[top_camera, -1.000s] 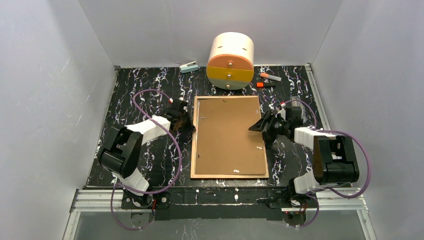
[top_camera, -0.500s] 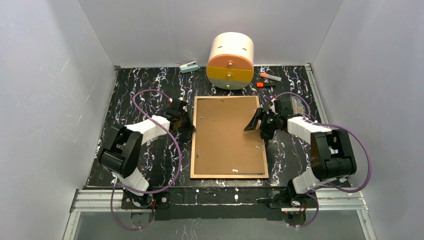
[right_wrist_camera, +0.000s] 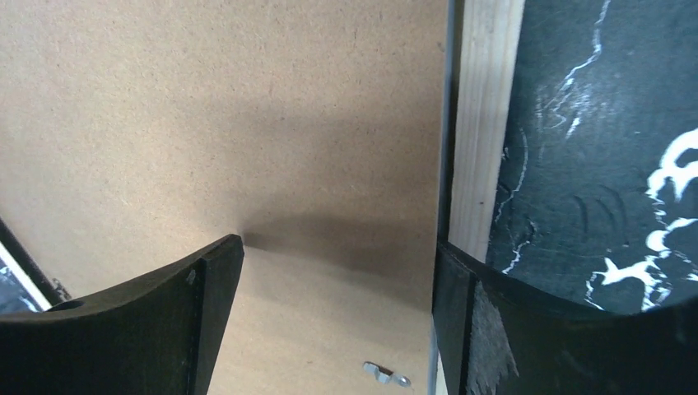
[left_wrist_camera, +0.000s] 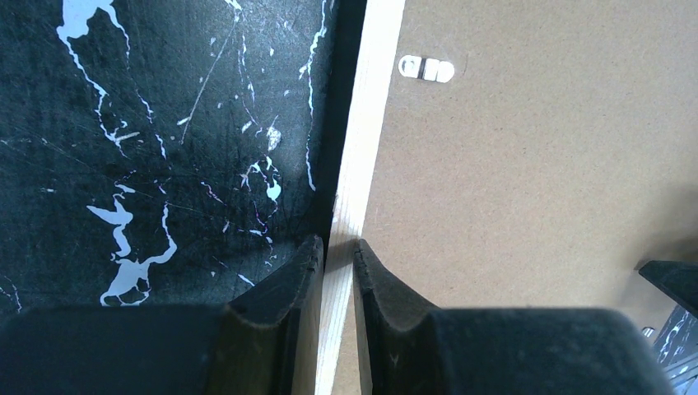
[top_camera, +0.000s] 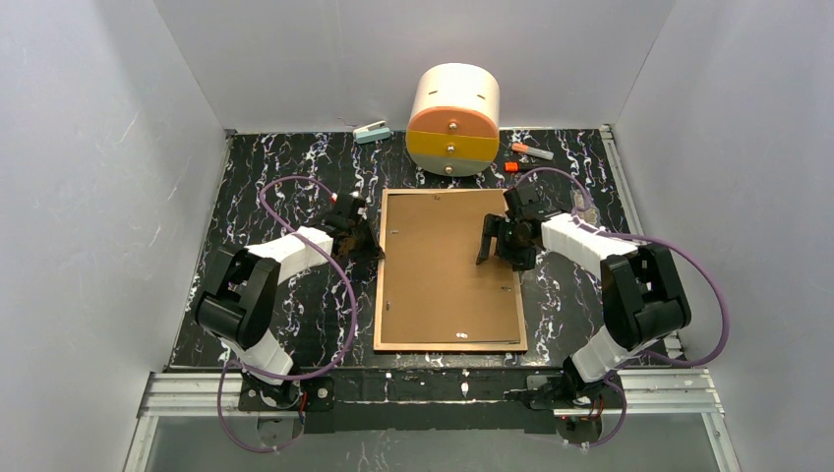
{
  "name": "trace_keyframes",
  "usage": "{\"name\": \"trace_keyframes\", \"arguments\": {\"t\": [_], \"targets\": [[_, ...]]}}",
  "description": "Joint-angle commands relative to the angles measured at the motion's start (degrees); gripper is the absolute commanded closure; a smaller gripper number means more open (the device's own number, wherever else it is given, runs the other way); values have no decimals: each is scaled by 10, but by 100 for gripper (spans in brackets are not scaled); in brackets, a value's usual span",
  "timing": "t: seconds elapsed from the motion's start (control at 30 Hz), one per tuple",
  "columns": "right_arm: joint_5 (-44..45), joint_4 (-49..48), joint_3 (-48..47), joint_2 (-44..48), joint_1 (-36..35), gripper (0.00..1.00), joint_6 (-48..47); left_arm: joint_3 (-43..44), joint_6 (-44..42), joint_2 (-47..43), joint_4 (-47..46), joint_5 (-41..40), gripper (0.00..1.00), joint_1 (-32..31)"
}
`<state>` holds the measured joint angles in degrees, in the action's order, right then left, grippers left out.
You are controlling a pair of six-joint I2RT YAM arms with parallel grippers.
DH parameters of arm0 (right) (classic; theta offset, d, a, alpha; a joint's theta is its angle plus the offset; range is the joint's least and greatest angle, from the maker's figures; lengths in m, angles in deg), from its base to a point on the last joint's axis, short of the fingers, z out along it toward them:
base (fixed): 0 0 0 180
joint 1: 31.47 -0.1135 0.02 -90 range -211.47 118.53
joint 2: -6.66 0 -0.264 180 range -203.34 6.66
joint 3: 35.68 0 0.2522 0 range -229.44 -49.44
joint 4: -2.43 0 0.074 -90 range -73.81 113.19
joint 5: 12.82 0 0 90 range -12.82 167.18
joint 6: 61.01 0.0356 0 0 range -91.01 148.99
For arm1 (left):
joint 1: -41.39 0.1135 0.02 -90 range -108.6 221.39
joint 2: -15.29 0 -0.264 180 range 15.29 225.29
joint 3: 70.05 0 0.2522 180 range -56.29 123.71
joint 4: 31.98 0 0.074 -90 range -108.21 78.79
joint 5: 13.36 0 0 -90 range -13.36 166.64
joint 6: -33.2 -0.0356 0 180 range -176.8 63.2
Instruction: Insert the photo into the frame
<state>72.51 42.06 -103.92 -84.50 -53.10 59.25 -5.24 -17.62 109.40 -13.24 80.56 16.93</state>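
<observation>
The frame (top_camera: 380,285) lies face down on the table, tan wooden rim up, with the brown backing board (top_camera: 447,270) inside it. The photo is hidden. My left gripper (top_camera: 369,239) is shut on the frame's left rim; in the left wrist view its fingers (left_wrist_camera: 337,247) pinch the pale wood strip (left_wrist_camera: 366,123). My right gripper (top_camera: 497,241) is open over the board's right side. In the right wrist view (right_wrist_camera: 337,245) one finger is over the board (right_wrist_camera: 247,107), the other at the right rim (right_wrist_camera: 486,123).
A round cream-and-orange drawer box (top_camera: 453,120) stands behind the frame. Markers (top_camera: 531,151) lie to its right and a small teal object (top_camera: 372,131) to its left. Small metal clips (right_wrist_camera: 385,375) sit on the board. White walls enclose the table.
My right gripper has turned but hardly shifted, over the frame's right edge and the board. The left gripper has not moved.
</observation>
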Motion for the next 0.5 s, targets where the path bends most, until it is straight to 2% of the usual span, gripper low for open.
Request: {"name": "trace_keyframes", "arguments": {"t": [0.0,0.27,0.47], "targets": [[84,56,-48,11,-6,12,-16,-20,-14,12,37,-16,85,12],[116,75,-61,33,-6,13,-30,-24,-21,11,38,-9,84,23],[130,57,-64,11,-4,28,-24,-26,-25,14,39,-2,83,26]]}}
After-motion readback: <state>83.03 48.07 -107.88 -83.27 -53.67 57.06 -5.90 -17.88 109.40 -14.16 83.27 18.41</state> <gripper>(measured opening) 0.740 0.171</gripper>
